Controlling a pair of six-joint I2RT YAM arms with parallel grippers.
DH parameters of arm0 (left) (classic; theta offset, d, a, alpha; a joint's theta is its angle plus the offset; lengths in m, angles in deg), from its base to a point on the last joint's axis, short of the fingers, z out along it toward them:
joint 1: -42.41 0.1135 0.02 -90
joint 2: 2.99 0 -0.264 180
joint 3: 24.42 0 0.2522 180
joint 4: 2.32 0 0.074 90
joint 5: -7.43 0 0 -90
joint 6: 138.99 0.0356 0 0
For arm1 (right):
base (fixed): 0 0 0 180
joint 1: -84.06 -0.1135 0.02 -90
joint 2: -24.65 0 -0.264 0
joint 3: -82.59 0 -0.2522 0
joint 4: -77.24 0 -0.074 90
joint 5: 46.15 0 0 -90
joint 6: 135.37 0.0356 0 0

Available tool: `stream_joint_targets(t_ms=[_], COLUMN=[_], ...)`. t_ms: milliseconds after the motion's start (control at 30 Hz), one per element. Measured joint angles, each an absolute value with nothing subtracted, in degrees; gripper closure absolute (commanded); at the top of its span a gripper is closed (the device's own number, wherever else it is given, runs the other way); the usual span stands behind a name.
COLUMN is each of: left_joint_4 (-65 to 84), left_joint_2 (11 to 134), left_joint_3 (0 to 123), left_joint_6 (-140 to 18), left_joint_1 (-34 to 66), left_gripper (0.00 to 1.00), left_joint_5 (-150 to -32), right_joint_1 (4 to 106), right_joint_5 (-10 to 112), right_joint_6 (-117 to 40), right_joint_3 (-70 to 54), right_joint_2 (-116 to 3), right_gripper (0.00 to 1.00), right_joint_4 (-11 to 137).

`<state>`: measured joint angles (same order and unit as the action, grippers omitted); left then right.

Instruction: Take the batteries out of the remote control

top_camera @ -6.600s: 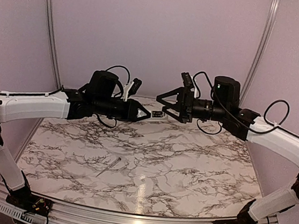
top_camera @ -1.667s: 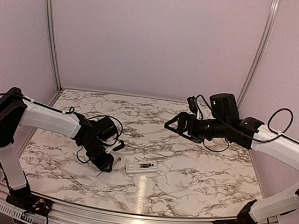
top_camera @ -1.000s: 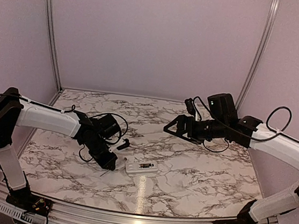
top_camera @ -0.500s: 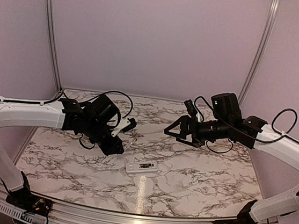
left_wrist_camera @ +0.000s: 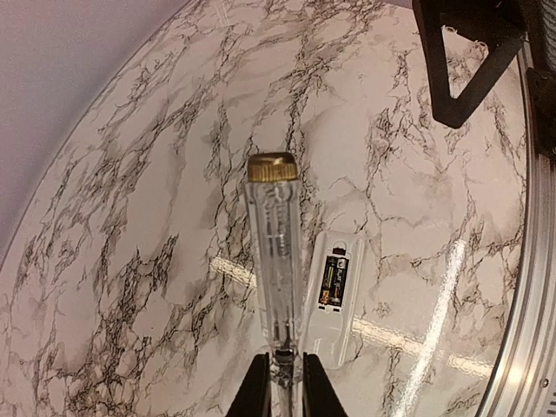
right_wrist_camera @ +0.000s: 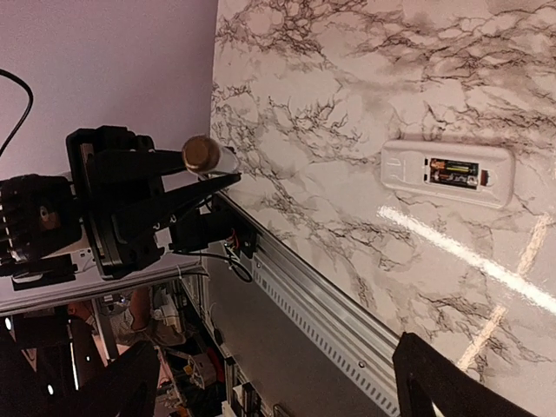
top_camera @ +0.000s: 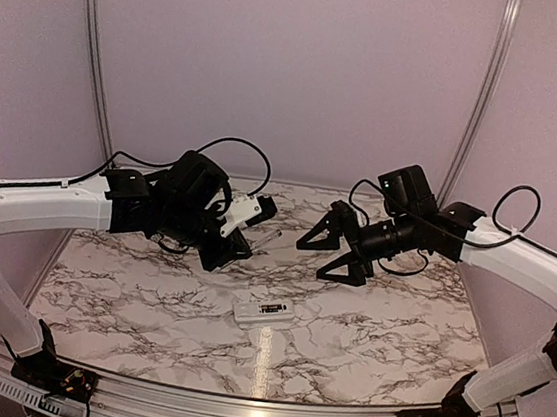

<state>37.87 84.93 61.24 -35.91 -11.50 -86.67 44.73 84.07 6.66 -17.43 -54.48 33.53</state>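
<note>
Marble-pattern surface, plain lilac walls. Remote control lies flat near the front edge, between the two arms, recess side up and cover off. Both batteries sit in the recess. My left fingers are pinching a clear-handled screwdriver by the shaft just below the handle, brass cap pointing away from the wrist, held in the air just left of the remote control. My right fingers are spread wide, holding nothing, above the surface behind the remote control.

No legible txt right now.
Coloured label on the batteries in the remote control, print too small to read.
</note>
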Motion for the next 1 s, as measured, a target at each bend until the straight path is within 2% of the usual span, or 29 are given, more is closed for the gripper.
stream_joint_targets(t_ms=[500, 833, 1000], left_joint_4=[34.2, 34.6, 34.7], left_joint_2=[85.2, 86.9, 87.9], left_joint_3=[63.9, 64.6, 64.6], left_joint_6=[-19.7, -16.1, -15.7], left_joint_1=[-12.4, -14.5, -15.0], left_gripper=[1.00, 1.00, 1.00], left_joint_5=[-89.1, -87.1, -86.1], right_joint_1=[43.9, 42.2, 41.9], right_joint_5=[87.6, 88.3, 88.2], right_joint_6=[18.9, 22.6, 23.9], right_joint_3=[-15.9, -13.9, -13.0], right_joint_2=[-59.6, -63.4, -64.2], right_gripper=[0.09, 0.12, 0.25], right_joint_4=[38.4, 41.3, 42.9])
